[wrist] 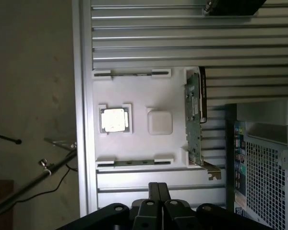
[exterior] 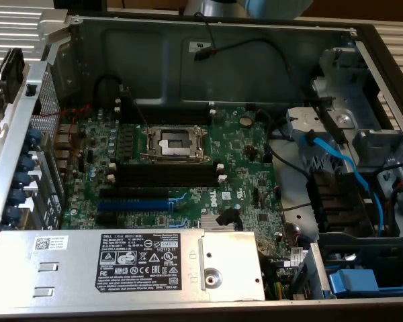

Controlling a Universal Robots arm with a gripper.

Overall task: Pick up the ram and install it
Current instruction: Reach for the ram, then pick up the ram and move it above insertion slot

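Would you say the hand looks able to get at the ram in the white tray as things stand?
Probably yes. The ram stands on edge in a holder of the white tray, on the side nearest the hand, with nothing over it; the green card stands apart from it.

Green motherboard (exterior: 238, 151) beside a silver power supply (exterior: 74, 268) inside the case (exterior: 255, 64).

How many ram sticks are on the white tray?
2. One ram stick lies along the tray edge nearest the gripper; the other along the opposite edge, beyond the silver chip. Both show edge-on.
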